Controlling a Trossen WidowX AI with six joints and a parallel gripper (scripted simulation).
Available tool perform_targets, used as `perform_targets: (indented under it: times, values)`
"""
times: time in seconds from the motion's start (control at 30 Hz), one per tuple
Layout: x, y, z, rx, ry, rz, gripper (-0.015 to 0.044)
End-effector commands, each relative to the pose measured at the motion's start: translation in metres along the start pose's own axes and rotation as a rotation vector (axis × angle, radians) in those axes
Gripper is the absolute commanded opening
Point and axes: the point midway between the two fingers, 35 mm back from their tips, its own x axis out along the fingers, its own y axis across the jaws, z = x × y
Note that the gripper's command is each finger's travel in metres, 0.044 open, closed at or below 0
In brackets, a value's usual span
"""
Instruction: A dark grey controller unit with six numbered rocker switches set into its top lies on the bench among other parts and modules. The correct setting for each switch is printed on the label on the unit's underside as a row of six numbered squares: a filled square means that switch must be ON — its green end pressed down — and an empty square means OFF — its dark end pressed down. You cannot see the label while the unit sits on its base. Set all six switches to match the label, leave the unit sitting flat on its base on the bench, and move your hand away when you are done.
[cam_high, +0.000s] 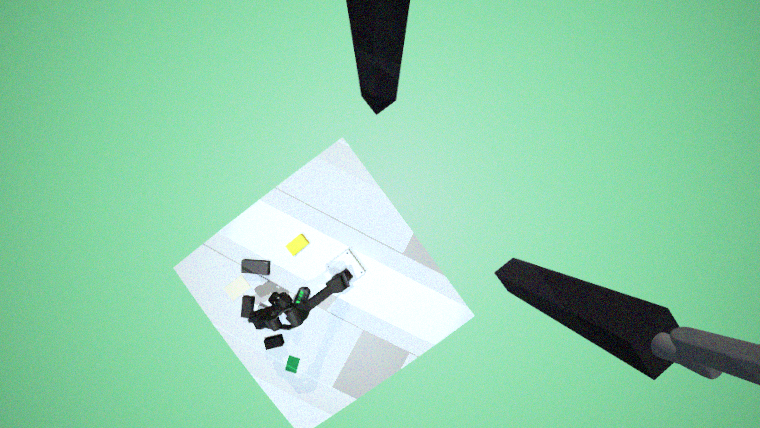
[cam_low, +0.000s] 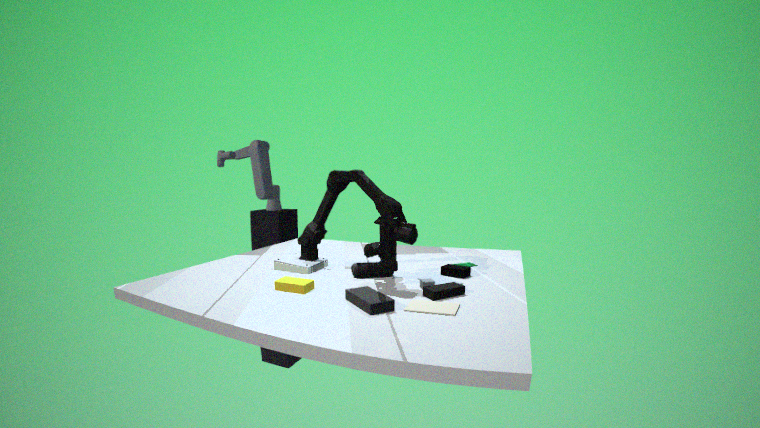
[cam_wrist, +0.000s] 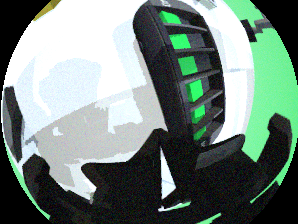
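Observation:
The dark controller unit (cam_high: 302, 295) (cam_low: 365, 270) (cam_wrist: 155, 65) lies on the bench beside the arm. In the wrist view it runs from the top to the middle, with its row of rocker switches showing. Green ends show along the left of the row and dark ends along the right; which ends are pressed down is not clear. The label is not visible. My gripper (cam_wrist: 157, 132) is shut with nothing between its fingertips. In the wrist view the tips overlap the left side of the unit's near end; contact cannot be told. The gripper hides part of that end.
The arm's base stands on a white plate (cam_high: 360, 266) (cam_low: 283, 266). A yellow block (cam_high: 297, 244) (cam_low: 294, 285), a dark grey box (cam_high: 255, 266) (cam_low: 369, 300), two black boxes (cam_high: 273, 341) (cam_low: 444, 290), a cream card (cam_high: 237, 287) (cam_low: 431, 307) and a green piece (cam_high: 292, 364) lie around.

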Motion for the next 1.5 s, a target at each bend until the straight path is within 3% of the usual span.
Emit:
perform_targets:
  times: [0.0,1.47]
  values:
    - [0.005,-0.009,0.002,0.000,-0.012,-0.016,0.0000]
    - [0.014,-0.040,0.006,0.001,-0.012,-0.019,0.0000]
